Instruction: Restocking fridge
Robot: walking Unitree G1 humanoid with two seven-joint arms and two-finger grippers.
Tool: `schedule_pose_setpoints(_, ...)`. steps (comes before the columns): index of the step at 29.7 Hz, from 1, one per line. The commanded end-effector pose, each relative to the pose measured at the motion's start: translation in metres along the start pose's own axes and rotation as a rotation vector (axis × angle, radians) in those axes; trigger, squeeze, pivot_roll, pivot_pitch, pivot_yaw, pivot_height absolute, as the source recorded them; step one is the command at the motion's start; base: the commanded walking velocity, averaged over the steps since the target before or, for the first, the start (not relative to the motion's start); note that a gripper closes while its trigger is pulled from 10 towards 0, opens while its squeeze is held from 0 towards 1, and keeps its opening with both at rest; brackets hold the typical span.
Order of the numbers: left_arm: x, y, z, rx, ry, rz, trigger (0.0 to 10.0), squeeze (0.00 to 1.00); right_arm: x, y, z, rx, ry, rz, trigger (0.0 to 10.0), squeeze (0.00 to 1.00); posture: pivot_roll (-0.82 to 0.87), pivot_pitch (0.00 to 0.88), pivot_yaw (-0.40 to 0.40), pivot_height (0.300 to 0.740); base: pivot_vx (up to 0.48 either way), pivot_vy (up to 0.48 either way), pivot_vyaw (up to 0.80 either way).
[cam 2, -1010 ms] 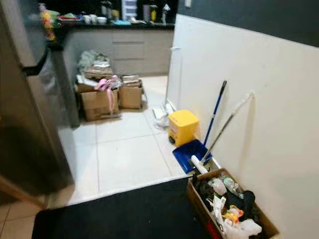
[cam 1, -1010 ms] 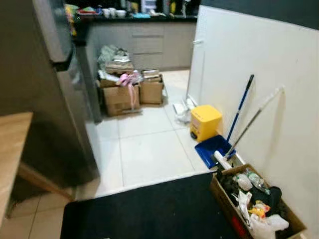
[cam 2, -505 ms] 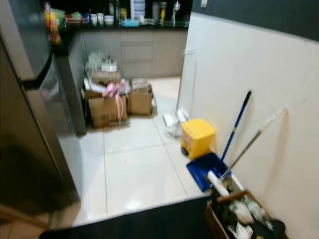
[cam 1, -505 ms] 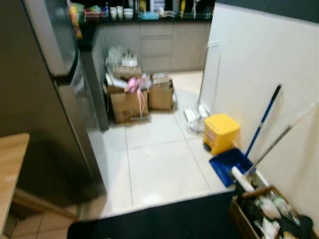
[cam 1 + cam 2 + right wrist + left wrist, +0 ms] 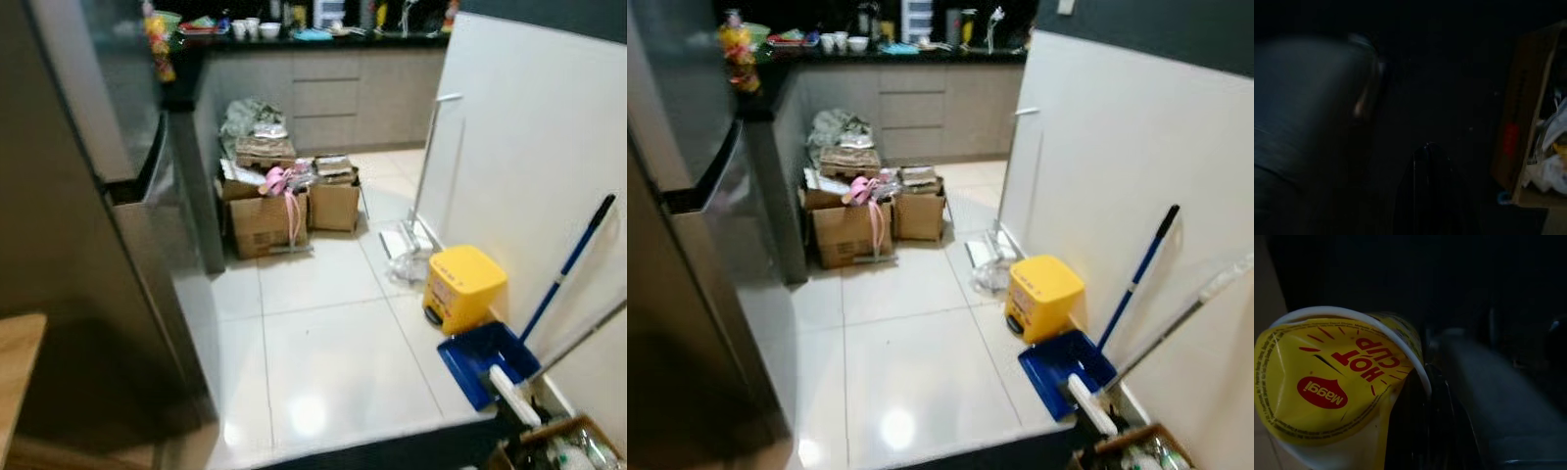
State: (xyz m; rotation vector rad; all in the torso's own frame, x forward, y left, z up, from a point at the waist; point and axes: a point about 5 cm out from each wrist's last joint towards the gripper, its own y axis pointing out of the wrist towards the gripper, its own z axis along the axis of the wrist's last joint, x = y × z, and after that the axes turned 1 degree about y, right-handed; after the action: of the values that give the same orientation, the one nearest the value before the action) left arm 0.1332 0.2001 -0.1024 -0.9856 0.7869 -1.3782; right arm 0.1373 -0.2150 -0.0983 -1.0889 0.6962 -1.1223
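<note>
One noodle cup, yellow foil lid printed "Maggi Hot Cup", sits pinched in the left gripper; one black finger lies against its side, the lid creased. Right gripper: view very dark, one black finger visible, cannot tell if spread or closed.

Room: pale glossy floor tiles, a white wall on the right, a tall steel fridge on the left, doors closed. Two cardboard boxes piled with clutter stand by the grey cabinets. One yellow bin, one blue dustpan, one grey-handled broom.

Cut off: a wooden tabletop, a dark mat, and another box of rubbish. Counter items too small to identify.
</note>
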Motion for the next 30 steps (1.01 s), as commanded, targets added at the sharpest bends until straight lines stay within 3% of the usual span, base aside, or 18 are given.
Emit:
schedule_pose_setpoints(1,0.0032,0.0003,-0.0047,-0.013,-0.011,-0.007,10.0,0.00,-0.0006,-0.0007,-0.0072,-0.020,0.012,0.004,10.0,0.00,-0.10,0.000,0.021,0.740,0.416,0.000,0.00)
schedule_pose_setpoints(23,0.0030,0.0002,-0.0066,-0.016,-0.020,0.008,10.0,0.00,-0.0013,-0.0007,-0.0063,-0.012,0.057,0.027,10.0,0.00,-0.10,0.000,0.018,0.740,0.388,0.000,0.00)
schedule_pose_setpoints(30,0.0036,0.0003,-0.0083,-0.024,-0.009,0.012,10.0,0.00,-0.0033,-0.0009,-0.0066,-0.011,0.078,0.073,10.0,0.00,-0.09,0.000,0.018,0.740,0.000,0.000,0.80)
